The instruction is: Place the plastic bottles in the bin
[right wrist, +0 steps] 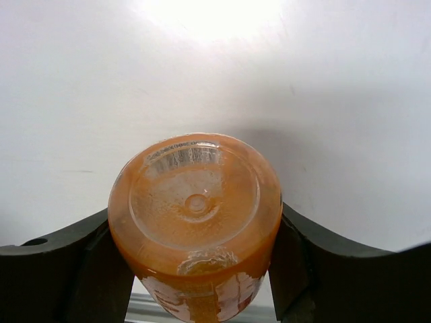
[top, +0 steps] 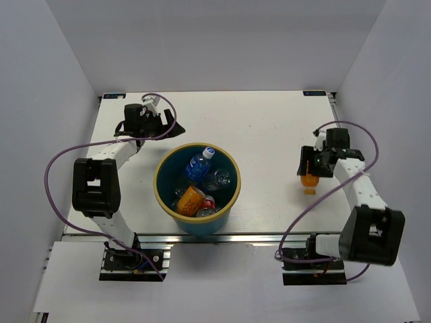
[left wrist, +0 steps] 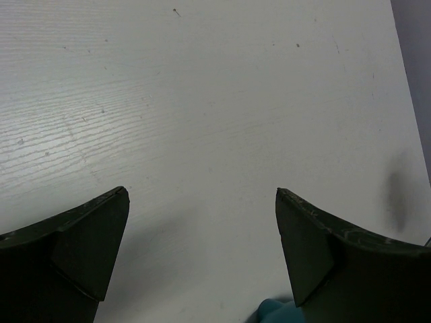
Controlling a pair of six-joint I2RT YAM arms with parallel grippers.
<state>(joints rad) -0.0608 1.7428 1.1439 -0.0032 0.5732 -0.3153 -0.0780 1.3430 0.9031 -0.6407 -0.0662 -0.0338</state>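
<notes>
Right hand [top: 315, 168] grips an orange bottle [top: 308, 180] between its two dark fingers, over the right side of the white bench [top: 256, 121], well apart from the bin [top: 202, 225]. Seen from the right wrist camera, the bottle's round base faces the lens, with a finger pressed against each side. Left hand [top: 165, 124] sits at the far left, beyond the bin, fingers spread wide with only bare bench between them. Inside the teal bin lie several bottles and cans, among them a blue-labelled bottle [top: 198, 166] and an orange can [top: 190, 200].
</notes>
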